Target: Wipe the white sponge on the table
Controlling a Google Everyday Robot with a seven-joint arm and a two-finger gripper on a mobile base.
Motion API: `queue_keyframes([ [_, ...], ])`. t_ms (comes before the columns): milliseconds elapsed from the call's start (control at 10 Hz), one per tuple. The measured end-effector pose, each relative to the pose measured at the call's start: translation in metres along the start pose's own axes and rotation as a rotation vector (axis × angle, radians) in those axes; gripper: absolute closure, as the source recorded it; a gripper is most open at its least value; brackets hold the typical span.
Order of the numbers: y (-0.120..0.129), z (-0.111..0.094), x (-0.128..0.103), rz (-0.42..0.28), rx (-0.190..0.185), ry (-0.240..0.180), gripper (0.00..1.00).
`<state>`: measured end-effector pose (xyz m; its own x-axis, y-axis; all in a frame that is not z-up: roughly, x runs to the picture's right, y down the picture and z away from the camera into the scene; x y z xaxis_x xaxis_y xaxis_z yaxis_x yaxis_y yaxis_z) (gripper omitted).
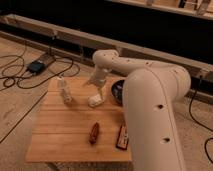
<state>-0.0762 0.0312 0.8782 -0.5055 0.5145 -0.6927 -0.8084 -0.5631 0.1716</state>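
The white sponge (95,101) is a small cream block lying on the far middle of the light wooden plank table (60,135). My gripper (98,91) hangs from the white arm, which bends down from an elbow at the table's far edge. It is right above the sponge's far side, hovering clear of it. It does not touch the sponge.
A white bottle (65,90) stands to the left of the sponge. A dark bowl (118,90) sits to its right, partly hidden by the arm. A red-brown oblong object (94,133) and a dark red packet (122,136) lie near the front edge. Cables and a dark box (36,65) lie on the floor at left.
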Motion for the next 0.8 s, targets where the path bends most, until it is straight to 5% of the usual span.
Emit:
queue_keyframes([
  [800, -0.022, 0.021, 0.011, 0.139, 0.01, -0.004, 0.2],
])
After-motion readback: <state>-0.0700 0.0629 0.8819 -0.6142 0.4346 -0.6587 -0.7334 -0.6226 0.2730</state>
